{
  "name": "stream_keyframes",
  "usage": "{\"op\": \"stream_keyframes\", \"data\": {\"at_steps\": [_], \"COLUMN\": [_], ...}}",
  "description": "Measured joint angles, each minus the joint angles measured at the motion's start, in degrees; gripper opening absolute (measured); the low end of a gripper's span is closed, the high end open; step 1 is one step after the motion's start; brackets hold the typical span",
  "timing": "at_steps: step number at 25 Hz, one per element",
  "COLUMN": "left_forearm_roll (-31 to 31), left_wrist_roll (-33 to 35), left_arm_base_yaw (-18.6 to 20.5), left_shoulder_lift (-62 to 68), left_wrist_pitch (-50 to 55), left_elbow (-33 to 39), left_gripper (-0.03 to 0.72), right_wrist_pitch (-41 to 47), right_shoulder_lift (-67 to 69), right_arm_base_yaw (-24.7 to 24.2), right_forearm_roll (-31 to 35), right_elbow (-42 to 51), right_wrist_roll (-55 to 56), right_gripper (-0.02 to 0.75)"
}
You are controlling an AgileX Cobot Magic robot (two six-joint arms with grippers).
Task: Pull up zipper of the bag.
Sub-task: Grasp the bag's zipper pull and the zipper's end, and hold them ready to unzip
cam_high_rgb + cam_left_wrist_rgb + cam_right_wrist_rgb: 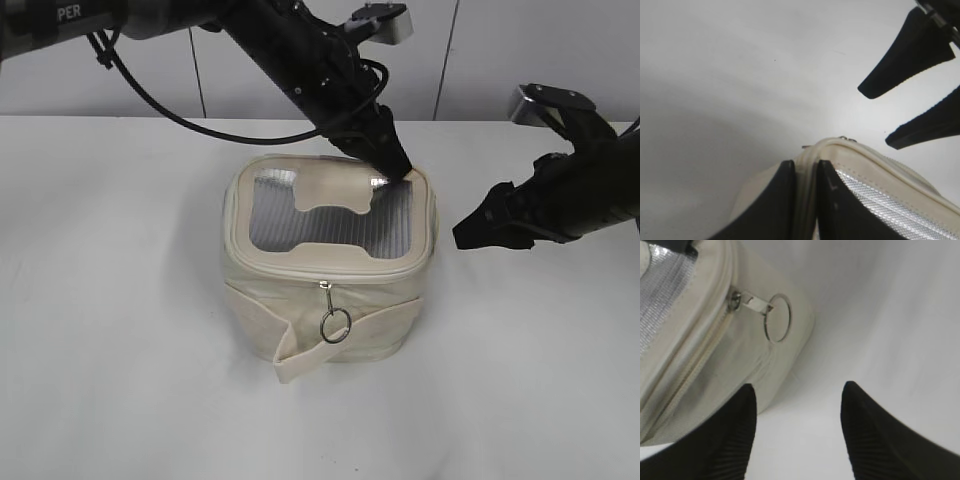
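The cream bag stands mid-table, its lid with grey ribbed panels facing up. The zipper runs round the lid's rim. One silver slider with a ring pull hangs at the front. The same slider with its ring shows in the right wrist view. My left gripper is at the lid's back right corner, shut on the cream rim. My right gripper is open and empty, to the right of the bag and apart from it.
The white table spreads all round the bag. A pale wall rises behind it. The right gripper's two black fingers show in the left wrist view, beyond the bag's corner.
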Motion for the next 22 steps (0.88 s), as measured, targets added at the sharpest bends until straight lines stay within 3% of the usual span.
{"op": "stream_keyframes", "data": {"at_steps": [7, 14, 22], "left_forearm_roll": [-2.8, -3.2, -3.3], "left_wrist_roll": [0.2, 0.2, 0.2], "left_arm_base_yaw": [1.4, 1.5, 1.5], "left_shoulder_lift": [0.4, 0.4, 0.4], "left_wrist_pitch": [0.7, 0.8, 0.8], "left_elbow": [0.0, 0.0, 0.0], "left_gripper": [0.087, 0.087, 0.087], "right_wrist_pitch": [-1.7, -0.4, 0.1], "right_shoulder_lift": [0.0, 3.5, 6.0], "right_arm_base_yaw": [0.0, 0.0, 0.1], "right_forearm_roll": [10.9, 12.2, 19.5], "right_elbow": [0.0, 0.0, -0.2], "right_wrist_roll": [-21.1, -27.6, -34.5], "right_gripper": [0.423, 0.411, 0.411]}}
